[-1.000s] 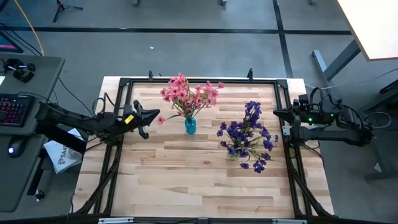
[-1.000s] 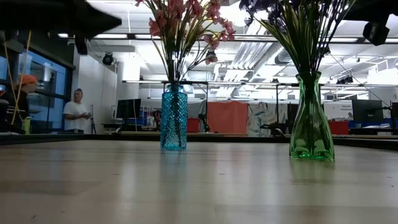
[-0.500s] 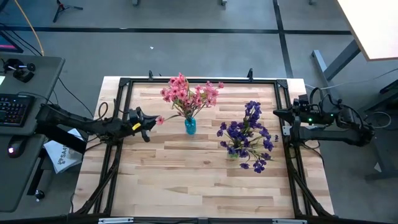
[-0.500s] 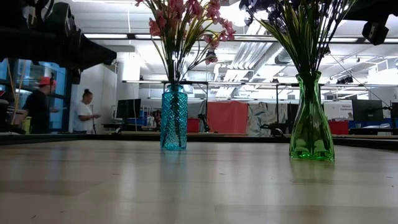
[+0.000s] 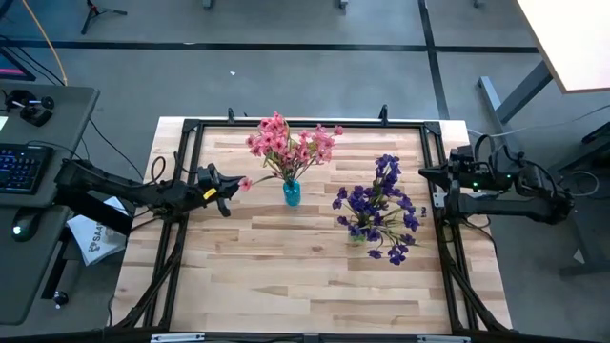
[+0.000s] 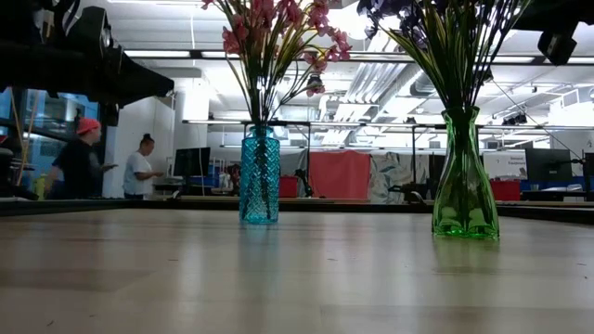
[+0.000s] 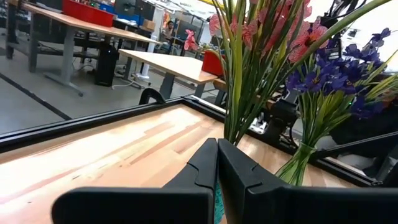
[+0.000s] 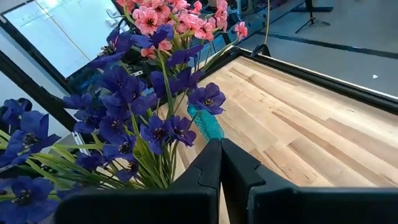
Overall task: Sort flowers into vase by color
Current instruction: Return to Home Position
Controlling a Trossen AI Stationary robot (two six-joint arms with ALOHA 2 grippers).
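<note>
Sorting looks done: pink flowers (image 5: 286,143) in blue vase (image 5: 292,193), purple flowers (image 5: 381,205) in green vase (image 6: 464,186), mid-table. We judge the step as homing. Left gripper (image 7: 217,144) is near the left edge, right gripper (image 8: 221,144) at the right edge, both w/ fingers pressed together, empty. Next: park arms clear of blooms.

on the table (image 5: 286,276), the left vase (image 6: 259,176) stands far and the right vase (image 6: 464,181) nearer, each holding flowers (image 5: 289,145). the left claw (image 5: 227,184) hangs at the table's left edge, the right claw (image 5: 424,173) at its right.
</note>
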